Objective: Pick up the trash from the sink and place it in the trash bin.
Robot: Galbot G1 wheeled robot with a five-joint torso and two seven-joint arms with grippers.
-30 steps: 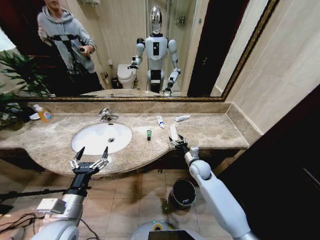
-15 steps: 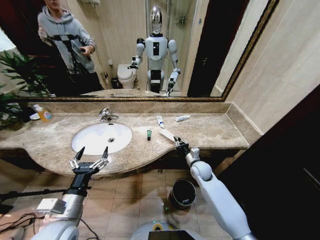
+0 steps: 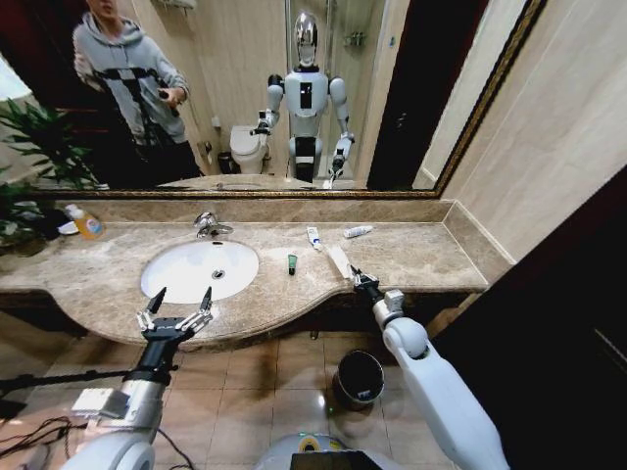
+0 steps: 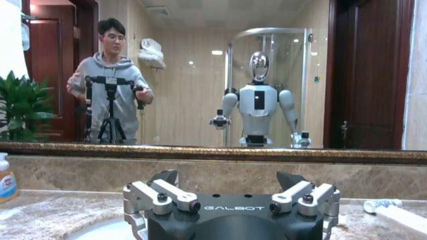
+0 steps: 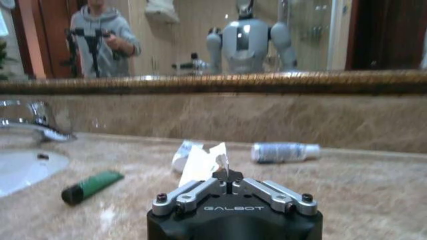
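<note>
My right gripper [image 3: 356, 278] [image 5: 227, 175] is shut on one end of a long flat white packet [image 3: 340, 260] [image 5: 199, 161], over the front of the marble counter to the right of the sink [image 3: 199, 269]. On the counter lie a small dark-green tube [image 3: 292, 262] [image 5: 91, 186] and two white tubes [image 3: 313, 238] [image 3: 358, 231] [image 5: 285, 151]. The dark round trash bin [image 3: 358, 378] stands on the floor below my right arm. In front of the sink, just off the counter's edge, my left gripper [image 3: 176, 305] [image 4: 227, 178] waits open with nothing in it.
A chrome faucet [image 3: 208, 225] stands behind the basin. A yellow bottle [image 3: 86, 223] and a plant [image 3: 24, 166] sit at the counter's far left. A mirror [image 3: 294, 98] runs along the wall. Tiled floor lies around the bin.
My right gripper has shifted slightly to the right and has closed on the packet. The left arm has not moved.
</note>
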